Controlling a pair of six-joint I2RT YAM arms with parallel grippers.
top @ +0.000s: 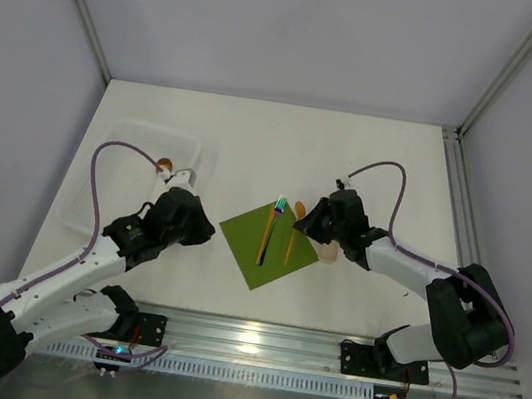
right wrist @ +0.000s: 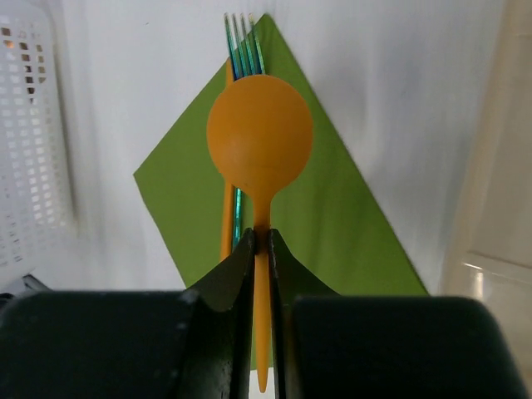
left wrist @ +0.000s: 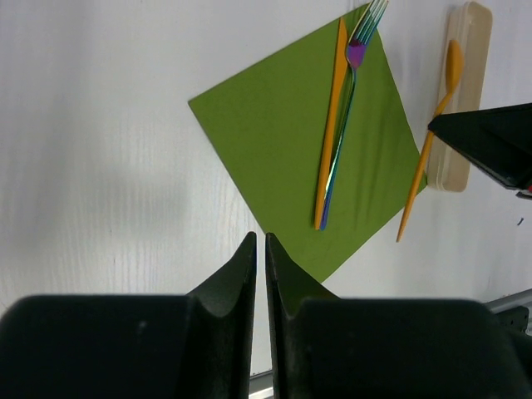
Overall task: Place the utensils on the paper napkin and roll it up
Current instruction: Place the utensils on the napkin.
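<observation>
Top external view: I see my white desk (top: pixel 254 147) carrying the olive-green square paper napkin (top: pixel 244 242) (slim orange knife (left wrist: pixel 330 125) and iridescent metal fork (left wrist: pixel 349 91) lie side by side on it). Right jaws clamp a round-bowled orange spoon (right wrist: pixel 259 137) by its handle over the napkin's edge; left jaws are together, empty.

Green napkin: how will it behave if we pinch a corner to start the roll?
Likely floppy: the paper napkin looks thin and lies flat, so a lifted corner should fold over, not lift the sheet. Probably light and apt to slide when pushed, though the fork and orange knife lying on it may pin it.
</observation>
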